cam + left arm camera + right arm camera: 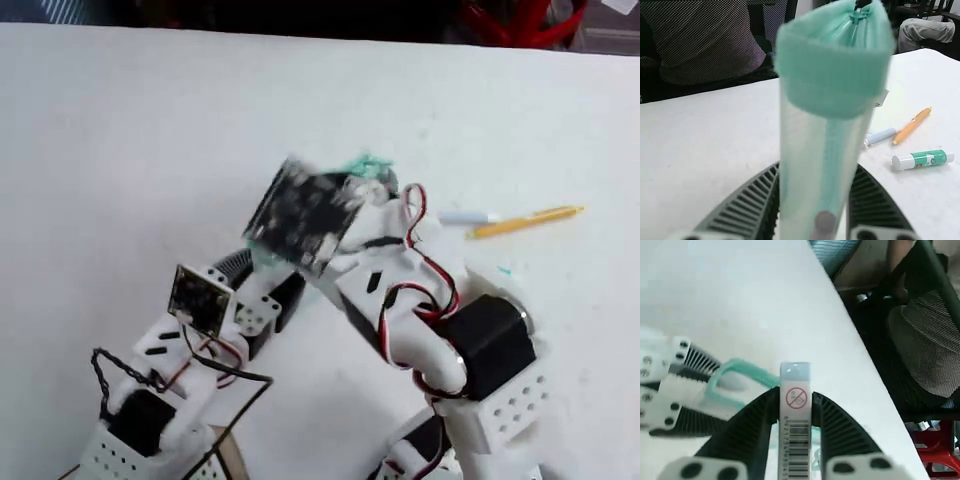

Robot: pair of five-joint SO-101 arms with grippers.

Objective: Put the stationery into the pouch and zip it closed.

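The left gripper was clamped on the pouch, its two ribbed dark fingers pressing either side of the clear lower part. The pouch stood upright above the table, with a mint-green band and a green zip around its top. In the right wrist view that green rim formed an open loop.

Close by the pouch's rim, the right gripper was closed tight on a slim white stick with a pale blue end. Its label carried a red prohibition circle above a barcode, and the digits under the bars were too small to read. I could not tell whether the stick touched the rim.

To the pouch's right in the high view, an orange pen and a pale blue pen lay end to end on the table. A green-and-white glue stick lay just beside them, its print illegible.
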